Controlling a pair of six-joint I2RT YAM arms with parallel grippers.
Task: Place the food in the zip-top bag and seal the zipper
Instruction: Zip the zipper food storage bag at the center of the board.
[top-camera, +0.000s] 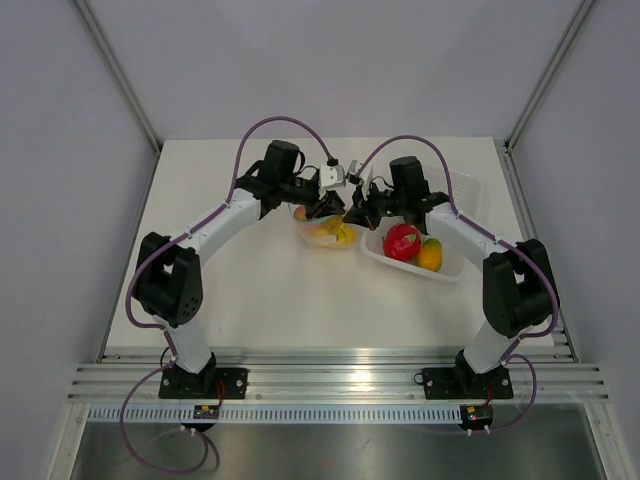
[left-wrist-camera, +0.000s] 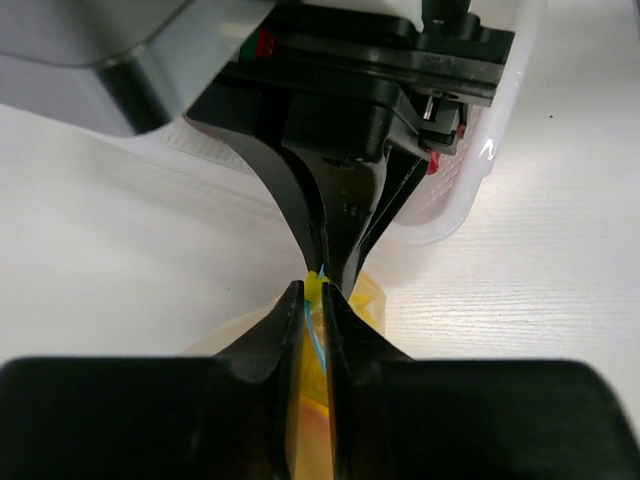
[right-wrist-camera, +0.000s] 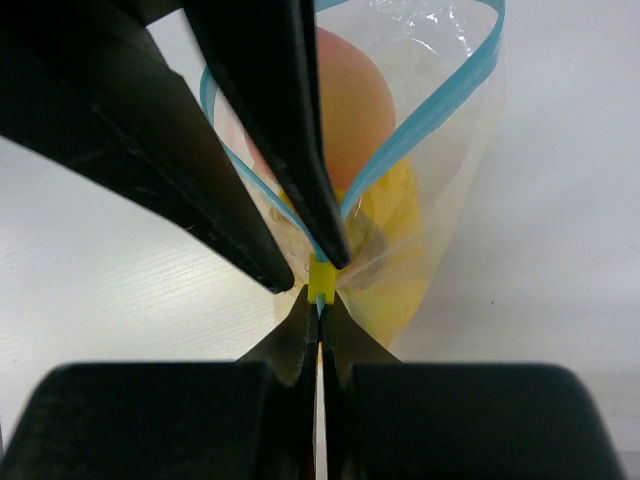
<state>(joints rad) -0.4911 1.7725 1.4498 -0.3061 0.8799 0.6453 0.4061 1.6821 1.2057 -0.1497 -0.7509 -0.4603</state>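
Clear, crinkly bag (top-camera: 325, 232) at the middle of the white table (top-camera: 250, 290), just left of a translucent plastic tray (top-camera: 462, 190). Seen through the film: round orange-pink peach (right-wrist-camera: 350, 110), glossy yellow banana (right-wrist-camera: 400, 260) beside it. Thin light-blue zipper (right-wrist-camera: 440, 105) gaping in a loop over the peach, both sides pressed together at one end by a small yellow tab (right-wrist-camera: 321, 280). Left gripper (left-wrist-camera: 318, 300) slightly open around that closed end; right gripper (right-wrist-camera: 320, 305) clamped on it, tip to tip. In the tray, a shiny red fruit (top-camera: 402, 241) and an orange one (top-camera: 430, 255).
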